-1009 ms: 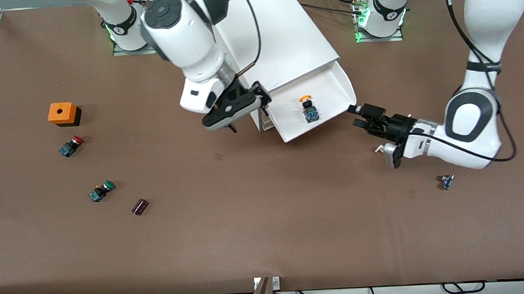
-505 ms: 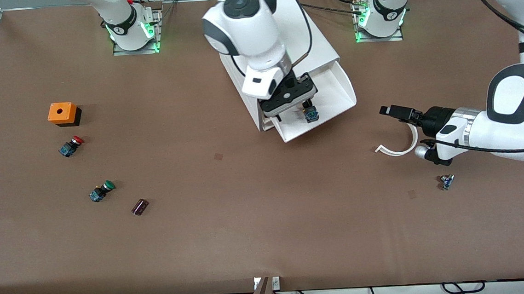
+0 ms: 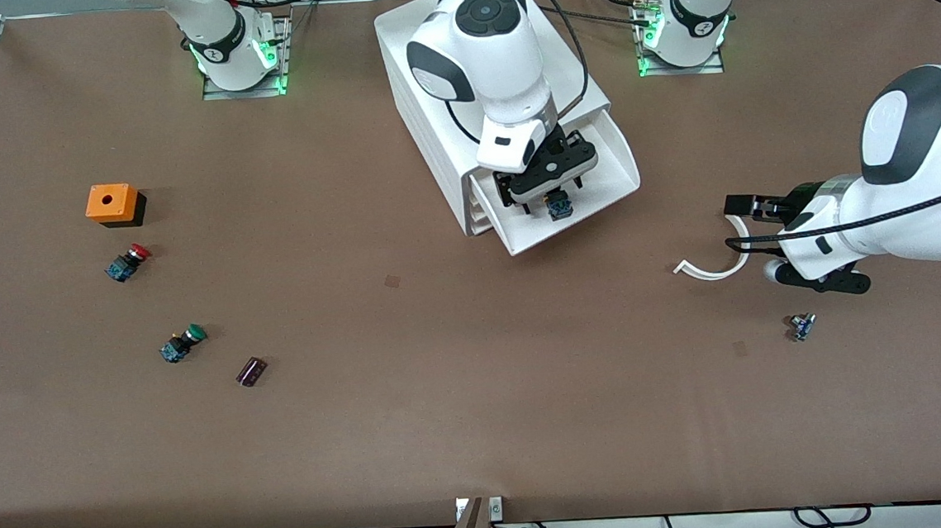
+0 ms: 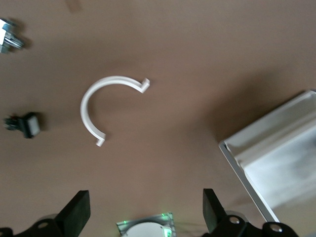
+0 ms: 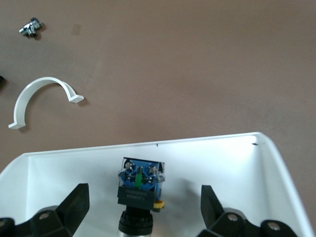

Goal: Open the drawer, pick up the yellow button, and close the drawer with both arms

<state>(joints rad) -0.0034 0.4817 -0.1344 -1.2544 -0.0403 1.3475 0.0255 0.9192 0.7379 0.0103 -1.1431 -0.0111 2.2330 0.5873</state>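
The top drawer (image 3: 614,151) of the white cabinet (image 3: 427,110) stands pulled out. The button (image 3: 558,206) lies in its tray; its blue-and-black body shows, and its orange cap is hidden under my right gripper (image 3: 548,182). In the right wrist view the button (image 5: 140,190) lies between the open fingers (image 5: 74,207) of my right gripper (image 5: 143,219), inside the drawer (image 5: 148,143). My left gripper (image 3: 752,208) hangs open and empty over the table beside the drawer, toward the left arm's end. In the left wrist view my left gripper (image 4: 143,217) is open and the drawer's corner (image 4: 276,153) shows.
A white C-shaped clip (image 3: 711,268) lies by the left gripper, with a small metal part (image 3: 803,326) nearer the camera. Toward the right arm's end lie an orange box (image 3: 112,204), a red-capped button (image 3: 128,261), a green-capped button (image 3: 182,344) and a dark cylinder (image 3: 251,371).
My right arm has swung over the cabinet and its gripper has come down over the button in the drawer. My left gripper has drawn away from the drawer toward the left arm's end.
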